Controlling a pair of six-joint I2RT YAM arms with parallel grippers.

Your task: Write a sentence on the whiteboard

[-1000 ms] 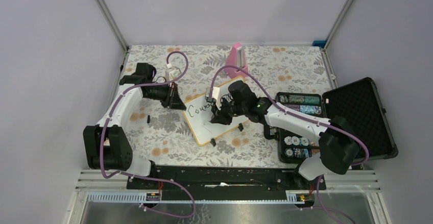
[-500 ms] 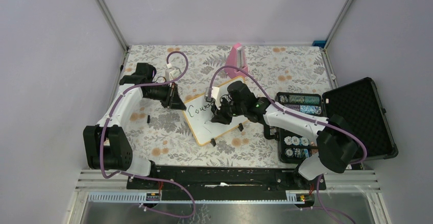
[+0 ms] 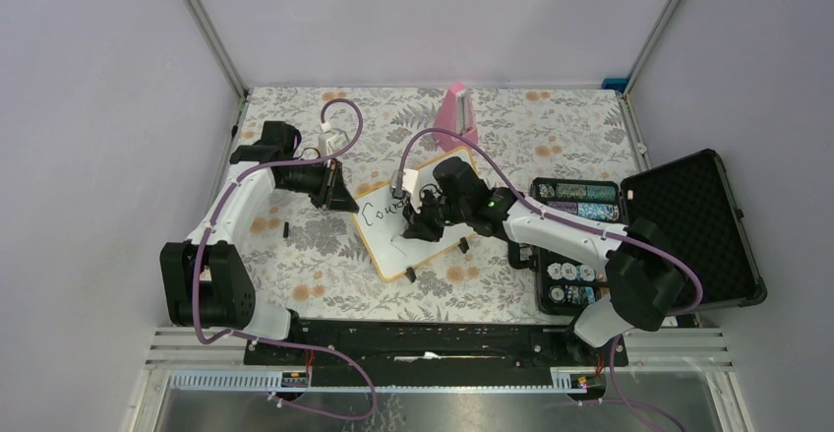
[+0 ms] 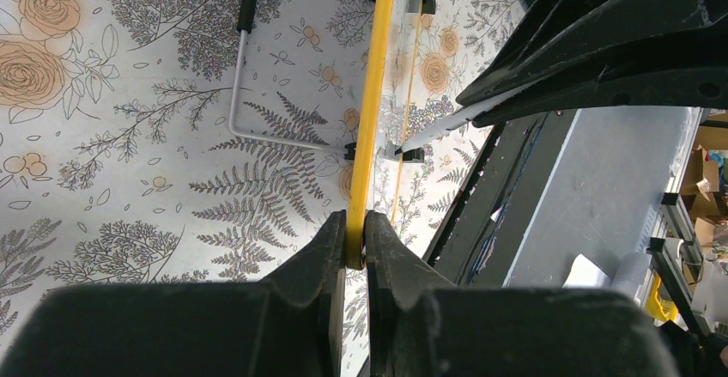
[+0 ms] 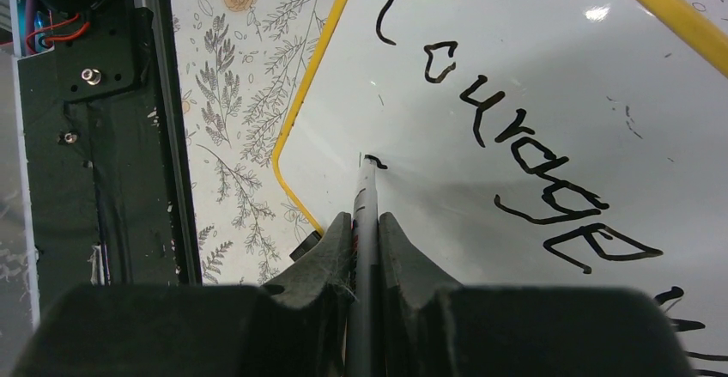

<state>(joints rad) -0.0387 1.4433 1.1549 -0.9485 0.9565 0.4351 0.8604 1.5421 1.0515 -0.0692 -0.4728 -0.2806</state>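
The whiteboard (image 3: 395,251) (white face, yellow rim, rounded corners) sits turned diagonally, 1 edge pinched between the left gripper's (image 4: 355,238) fingers. The sentence (image 5: 536,171), in black handwriting, reads "Courage" just ahead of the right gripper (image 5: 365,227).

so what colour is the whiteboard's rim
Yellow rim around the whiteboard; clearest in the right wrist view.

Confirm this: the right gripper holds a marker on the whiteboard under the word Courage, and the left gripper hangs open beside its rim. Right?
Not open: the left wrist view shows the left gripper shut on the rim of the whiteboard. The rest holds: the right gripper holds the marker under Courage.
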